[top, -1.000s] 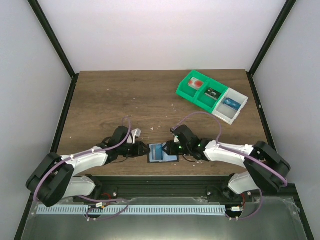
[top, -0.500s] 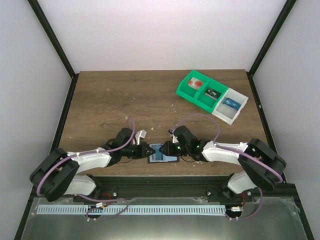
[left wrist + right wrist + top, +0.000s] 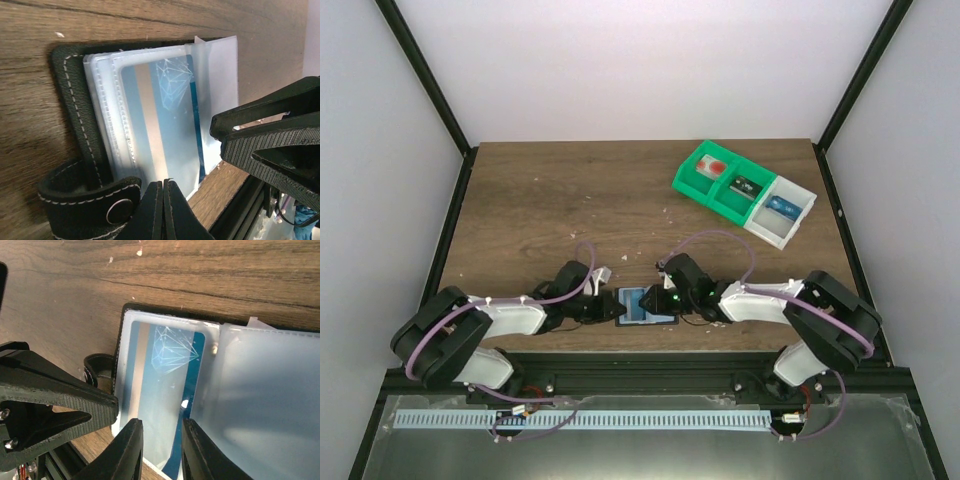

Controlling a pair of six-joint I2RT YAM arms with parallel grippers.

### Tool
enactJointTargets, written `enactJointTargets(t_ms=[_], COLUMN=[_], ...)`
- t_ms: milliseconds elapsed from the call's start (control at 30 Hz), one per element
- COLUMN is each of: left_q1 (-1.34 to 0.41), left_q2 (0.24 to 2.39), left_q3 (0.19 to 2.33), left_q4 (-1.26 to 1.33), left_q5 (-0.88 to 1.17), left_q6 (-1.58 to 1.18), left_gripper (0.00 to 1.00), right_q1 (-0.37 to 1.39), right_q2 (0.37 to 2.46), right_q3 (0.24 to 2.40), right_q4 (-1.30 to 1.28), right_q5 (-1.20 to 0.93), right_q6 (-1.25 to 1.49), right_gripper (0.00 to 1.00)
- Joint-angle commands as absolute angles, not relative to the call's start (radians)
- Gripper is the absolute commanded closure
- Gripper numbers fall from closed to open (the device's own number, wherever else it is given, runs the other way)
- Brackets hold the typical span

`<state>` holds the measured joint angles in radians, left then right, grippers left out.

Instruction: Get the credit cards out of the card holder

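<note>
Left wrist view: left gripper [image 3: 163, 185], clenched at the card holder's [image 3: 70, 100] 6 o'clock edge, likely steadies it while the slightly parted right gripper [image 3: 161, 426] straddles the credit card [image 3: 165, 125].

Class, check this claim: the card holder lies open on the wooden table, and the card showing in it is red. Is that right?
No. The card showing in the open card holder is blue, not red; the right wrist view shows it.
</note>
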<state>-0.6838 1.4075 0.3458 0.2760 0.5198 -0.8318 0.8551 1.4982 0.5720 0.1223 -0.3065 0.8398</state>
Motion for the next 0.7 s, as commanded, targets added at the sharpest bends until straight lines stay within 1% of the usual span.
enactJointTargets(t_ms=[0,300,667], left_q1=[-0.689,-0.690,-0.691], left_q2=[1.421,1.455,1.461], left_q3=[0.326,0.293,0.279], left_q4=[0.283,0.347,0.354], left_q5=[0.485,0.508,0.505], left_q6=[-0.798,-0.837,-0.837], left_gripper=[1.00,1.00,1.00], right_q1=[0.860,0.860,0.861], right_q2=[1.521,1.529,1.544], right_q3=[0.568,0.557,0.534], right_q4=[0.141,0.153,0.209], right_q5=[-0.300,-0.283,-0.316], right_q6=[0.835,0.832,0.836], right_gripper=[0.77,0.79,0.80])
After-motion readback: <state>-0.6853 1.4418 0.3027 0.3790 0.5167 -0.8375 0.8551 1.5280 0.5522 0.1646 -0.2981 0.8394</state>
